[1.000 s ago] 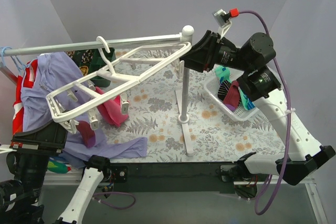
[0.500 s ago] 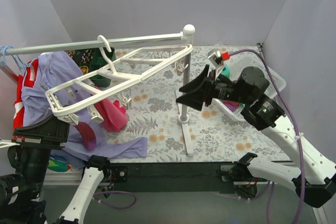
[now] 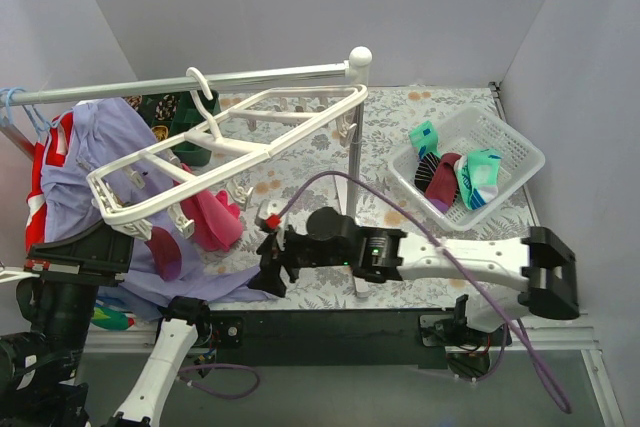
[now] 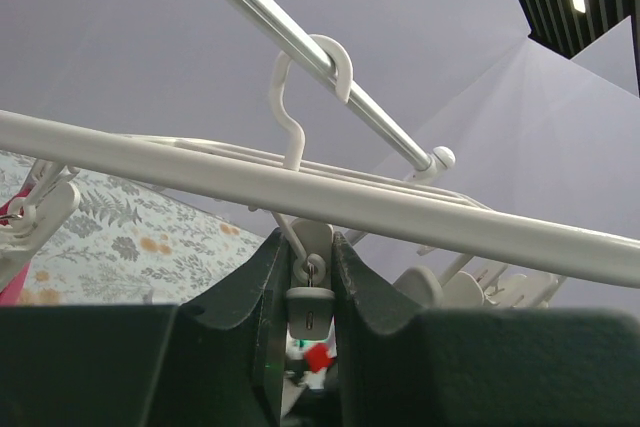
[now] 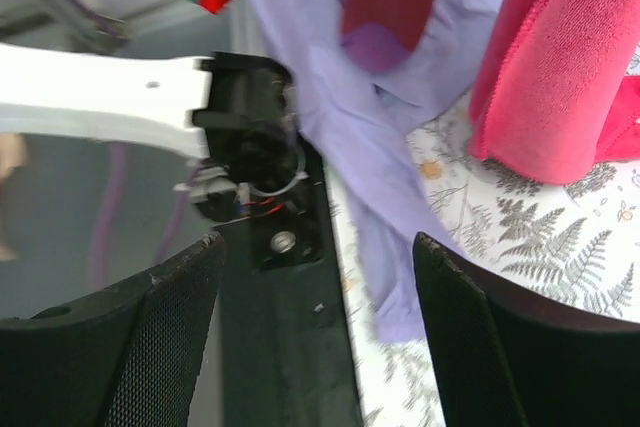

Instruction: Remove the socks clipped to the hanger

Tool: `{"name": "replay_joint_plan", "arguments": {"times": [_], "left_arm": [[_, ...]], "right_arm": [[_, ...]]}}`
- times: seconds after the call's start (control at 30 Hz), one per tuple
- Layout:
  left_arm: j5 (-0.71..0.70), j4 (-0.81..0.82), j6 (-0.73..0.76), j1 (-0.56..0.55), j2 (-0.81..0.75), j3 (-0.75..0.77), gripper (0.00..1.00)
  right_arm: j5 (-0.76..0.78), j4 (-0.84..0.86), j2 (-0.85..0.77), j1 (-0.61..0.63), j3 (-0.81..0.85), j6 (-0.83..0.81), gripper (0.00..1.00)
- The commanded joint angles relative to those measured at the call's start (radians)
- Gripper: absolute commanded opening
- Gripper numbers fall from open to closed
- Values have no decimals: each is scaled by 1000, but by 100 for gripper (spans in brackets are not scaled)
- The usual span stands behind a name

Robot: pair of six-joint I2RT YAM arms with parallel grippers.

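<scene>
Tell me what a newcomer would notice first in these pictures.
The big white hanger hangs tilted from the rail at upper left, a pink sock dangling below it. The right gripper, open, reaches low across the table toward the lavender shirt. At right, a white basket holds several bright socks.

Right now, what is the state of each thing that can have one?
hanger: hooked on the rail, tilted.
pink sock: hanging from the hanger.
purple sock: hanging below the hanger's near corner.
basket: holds loose socks.
right gripper: open, empty.
left gripper: nearly shut, gripping the hanger.
lavender shirt: hanging, lower part on the table.
</scene>
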Motion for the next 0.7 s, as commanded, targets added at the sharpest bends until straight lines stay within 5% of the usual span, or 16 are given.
{"name": "replay_joint_plan", "arguments": {"times": [0.0,0.23,0.67], "left_arm": [[61,1,-33,4,21,2,0],[50,0,-96,6,7,-36,0],[49,6,-255,4,4,-38,0]], "right_arm": [[72,193,183,2,145,-112,82],[82,245,505,16,427,-208,91],[225,250,831,19,846,-367,98]]}}
